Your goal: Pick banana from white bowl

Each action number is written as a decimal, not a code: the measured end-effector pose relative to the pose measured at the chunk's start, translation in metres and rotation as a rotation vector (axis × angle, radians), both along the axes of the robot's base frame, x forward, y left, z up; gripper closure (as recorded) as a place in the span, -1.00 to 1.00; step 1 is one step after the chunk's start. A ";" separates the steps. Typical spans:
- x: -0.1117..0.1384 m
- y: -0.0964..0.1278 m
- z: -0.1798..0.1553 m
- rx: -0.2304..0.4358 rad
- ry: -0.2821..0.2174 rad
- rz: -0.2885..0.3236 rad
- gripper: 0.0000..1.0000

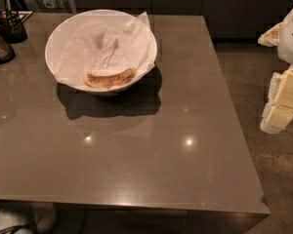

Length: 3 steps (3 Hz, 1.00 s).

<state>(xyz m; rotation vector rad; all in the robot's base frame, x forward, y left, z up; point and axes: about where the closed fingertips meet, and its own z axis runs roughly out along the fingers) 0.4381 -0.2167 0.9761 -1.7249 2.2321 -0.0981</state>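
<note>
One banana (109,78) lies on crumpled paper (115,43) at the near side of the bowl (63,28). Two dark containers (0,48) stand left of it. The gripper (283,101) hangs beyond the table's (185,145) right edge, well apart; it is open.

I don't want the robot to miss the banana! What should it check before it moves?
1. The banana lies in the white bowl: ok.
2. The paper leaves the banana uncovered: ok.
3. The end effector is over the bowl: not ok; it hangs beyond the right edge of the table.
4. The dark containers stand out of the way: ok; left of the bowl.
5. The end effector is ready to grab: ok; it is open.
</note>
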 end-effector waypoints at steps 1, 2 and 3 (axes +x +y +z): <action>0.000 0.000 0.000 0.000 0.000 0.000 -1.00; 0.017 0.012 0.003 0.000 0.014 0.017 -1.00; 0.049 0.041 0.002 -0.025 0.037 0.085 -1.00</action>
